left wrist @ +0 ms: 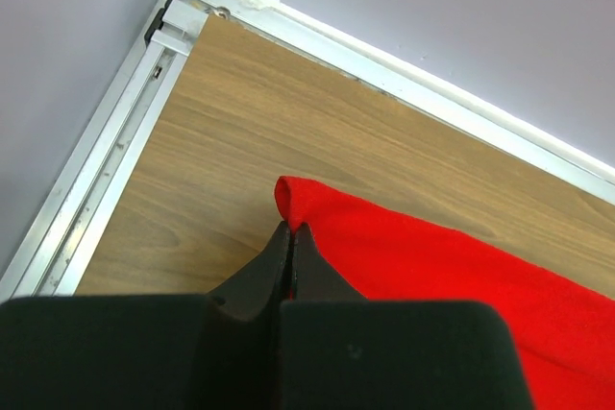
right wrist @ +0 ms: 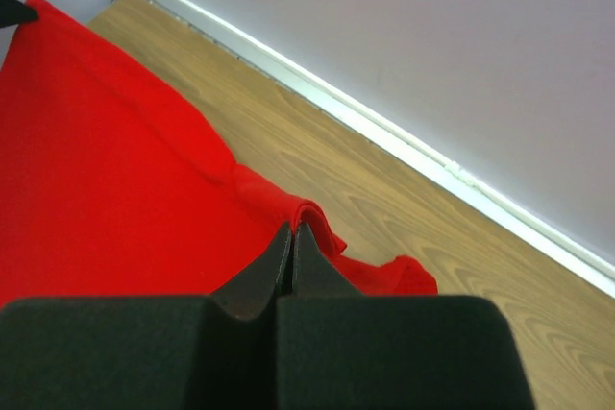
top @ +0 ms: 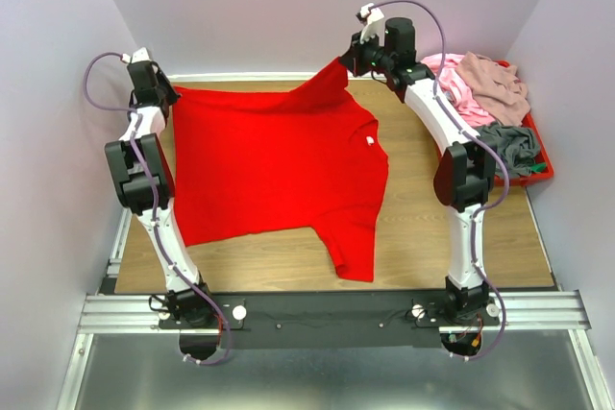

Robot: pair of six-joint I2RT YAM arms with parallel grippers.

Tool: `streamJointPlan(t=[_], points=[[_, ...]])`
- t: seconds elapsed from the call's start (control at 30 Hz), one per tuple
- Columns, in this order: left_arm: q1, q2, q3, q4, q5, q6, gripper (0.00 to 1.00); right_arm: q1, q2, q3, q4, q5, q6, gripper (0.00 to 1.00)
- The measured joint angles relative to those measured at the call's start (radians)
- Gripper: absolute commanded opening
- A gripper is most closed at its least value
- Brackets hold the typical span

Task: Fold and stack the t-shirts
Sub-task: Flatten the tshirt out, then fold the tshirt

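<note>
Here, red t-shirt spread wide, far corners gripped.

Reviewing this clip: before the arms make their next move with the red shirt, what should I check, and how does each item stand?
1. Fingers of the left gripper shut on a far corner of the red t-shirt: ok.
2. Fingers of the right gripper shut on its other far edge: ok.
3. Shirt lying flat: not ok, fabric bunches by the right gripper.
4. Bare table nearer the arms to fold onto: ok.
5. Other t-shirts piled in the tray, apart from the red one: ok.
6. How deep the fabric sits between the fingers: cannot tell.
</note>
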Motion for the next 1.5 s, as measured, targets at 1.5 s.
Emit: streamJointPlan(t=[1.5], points=[[0.017,0.069,0.069,-0.080,0.011,-0.007,0.00,0.006,-0.100,-0.171,-0.011,-0.020,-0.003,0.00]])
